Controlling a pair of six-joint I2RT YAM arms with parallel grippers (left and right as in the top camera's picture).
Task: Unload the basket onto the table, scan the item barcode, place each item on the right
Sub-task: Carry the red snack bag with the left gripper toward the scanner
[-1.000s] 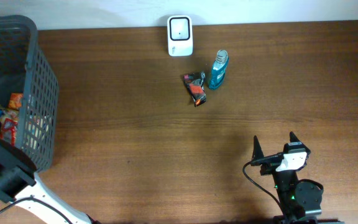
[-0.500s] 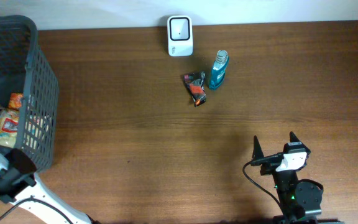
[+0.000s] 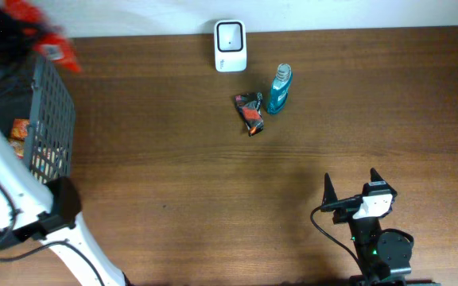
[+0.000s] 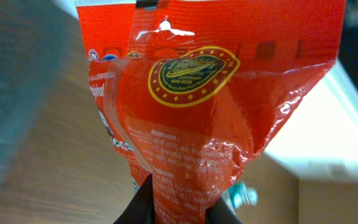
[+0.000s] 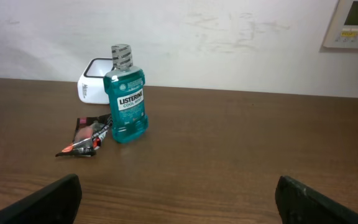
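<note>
A red foil snack packet [image 4: 210, 93] fills the left wrist view, and my left gripper [image 4: 179, 206] is shut on its lower end. From overhead the packet [image 3: 50, 41] hangs blurred in the air over the basket's far corner at the top left, with the left gripper [image 3: 24, 33] beside it. A white barcode patch shows, blurred, on the side of the packet seen from overhead. The white scanner [image 3: 230, 45] stands at the table's back edge, also seen as the white scanner [image 5: 92, 81] behind the bottle. My right gripper [image 3: 350, 191] rests open at the front right, its fingers spread wide over bare wood [image 5: 178, 202].
A grey mesh basket [image 3: 54, 119] with more packets inside stands at the left. A teal mouthwash bottle [image 3: 279, 89] stands upright in front of the scanner, the same bottle [image 5: 127, 99] facing the right wrist camera. A small dark wrapper [image 3: 250, 111] lies beside it.
The left arm has risen out of the basket and swung toward the back, carrying the red packet up with it. The right arm has not moved.
</note>
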